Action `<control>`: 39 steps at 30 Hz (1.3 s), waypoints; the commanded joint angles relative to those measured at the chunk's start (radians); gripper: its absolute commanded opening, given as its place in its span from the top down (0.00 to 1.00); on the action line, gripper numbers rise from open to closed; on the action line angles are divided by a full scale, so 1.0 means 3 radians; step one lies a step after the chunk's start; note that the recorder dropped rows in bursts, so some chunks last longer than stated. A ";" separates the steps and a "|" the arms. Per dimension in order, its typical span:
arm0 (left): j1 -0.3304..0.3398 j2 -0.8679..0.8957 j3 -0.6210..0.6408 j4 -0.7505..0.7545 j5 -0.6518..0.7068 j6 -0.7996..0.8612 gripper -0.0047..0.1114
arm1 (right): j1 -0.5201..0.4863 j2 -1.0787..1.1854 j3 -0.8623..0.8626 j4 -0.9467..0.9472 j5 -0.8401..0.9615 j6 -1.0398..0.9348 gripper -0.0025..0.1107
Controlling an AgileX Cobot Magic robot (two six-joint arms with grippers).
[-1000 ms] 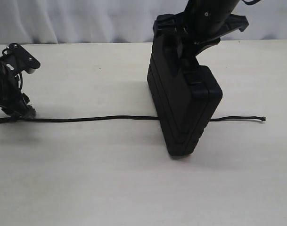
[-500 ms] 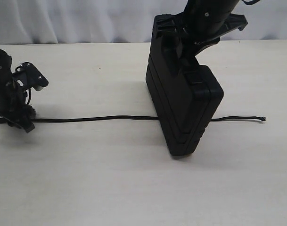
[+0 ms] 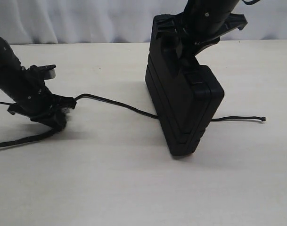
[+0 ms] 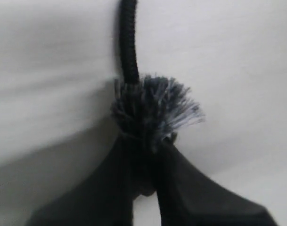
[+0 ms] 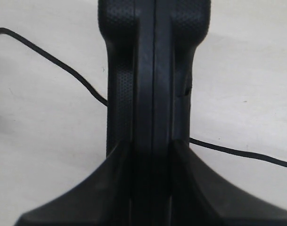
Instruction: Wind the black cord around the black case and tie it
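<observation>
**Cord pinched at its frayed knot, case held upright on edge**

The left end effector (image 4: 145, 155) has its fingers together on the black cord (image 3: 237, 117), right at the frayed grey knot (image 4: 152, 106). From there the cord arcs up off the bench (image 3: 134, 188) and slopes down to the foot of the black case (image 3: 181, 103). It reappears on the far side and lies flat, ending in the small knotted tip (image 3: 263, 119). Whether it runs under the case or behind it cannot be told.

The case stands on a narrow edge, and the right end effector (image 5: 150, 150) is clamped across its upper end, one finger on each face.

The cord looks light and limp, so it will likely sag and follow any pull and hold no shape by itself. The braid should give some grip, and the knot probably serves as a stop against slipping through the fingers. The case looks rigid and smooth. Standing tall on a thin base, it could tip if the cord drags sideways, so the high clamp seems the right hold
</observation>
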State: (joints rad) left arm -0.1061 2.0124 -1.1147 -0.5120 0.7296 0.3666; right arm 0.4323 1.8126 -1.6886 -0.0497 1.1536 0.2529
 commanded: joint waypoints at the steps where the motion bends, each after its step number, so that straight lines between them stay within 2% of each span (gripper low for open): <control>1: -0.0018 0.0009 -0.0016 -0.0927 0.0254 0.0455 0.70 | 0.0002 -0.0045 -0.0008 0.0021 0.0072 -0.0047 0.94; 3: -0.0018 0.0009 -0.0016 -0.1248 0.0381 0.0640 0.57 | 0.0002 -0.0045 -0.0008 0.0027 0.0071 -0.0047 0.94; 5: -0.0040 0.0009 -0.0016 -0.1539 0.0547 0.0812 0.50 | 0.0002 -0.0045 -0.0008 0.0028 0.0065 -0.0047 0.94; 10: -0.0096 0.0009 -0.0016 -0.2037 0.0909 0.1402 0.48 | 0.0002 -0.0045 -0.0008 0.0028 0.0059 -0.0047 0.94; 13: -0.0096 0.0009 -0.0029 -0.2108 0.0927 0.1666 0.48 | 0.0002 -0.0045 -0.0008 0.0028 0.0067 -0.0047 0.94; 17: -0.0096 0.0009 -0.0065 -0.1736 0.0853 0.1909 0.48 | 0.0002 -0.0045 -0.0008 0.0028 0.0083 -0.0047 0.94; 22: -0.0096 0.0009 -0.0091 -0.0854 0.0947 0.2442 0.48 | 0.0002 -0.0045 -0.0008 0.0028 0.0083 -0.0047 0.94; 24: -0.0104 0.0009 -0.0091 -0.0768 0.1021 0.2726 0.48 | 0.0002 -0.0045 -0.0008 0.0028 0.0082 -0.0063 0.94; 26: -0.0134 0.0002 -0.0091 -0.0809 0.1021 0.3272 0.48 | 0.0002 -0.0045 -0.0008 0.0028 0.0099 -0.0075 0.94; 30: -0.0298 -0.0077 -0.0091 -0.0961 0.0717 0.4417 0.48 | 0.0002 -0.0045 -0.0008 0.0037 0.0170 -0.0075 0.94; 34: -0.0526 -0.0151 -0.0091 -0.0792 0.0504 0.5463 0.48 | 0.0002 -0.0045 -0.0008 0.0037 0.0191 -0.0082 0.94; 36: -0.0647 -0.0151 -0.0091 -0.0398 0.0360 0.5603 0.49 | 0.0002 -0.0045 -0.0008 0.0037 0.0191 -0.0082 0.94; 39: -0.0820 -0.0151 -0.0035 0.0387 -0.0001 0.5499 0.49 | 0.0002 -0.0045 -0.0008 0.0037 0.0191 -0.0082 0.94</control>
State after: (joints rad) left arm -0.3167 1.9738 -1.1359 -0.5766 0.8147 2.0009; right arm 0.4323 1.8126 -1.6886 -0.0459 1.1694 0.2441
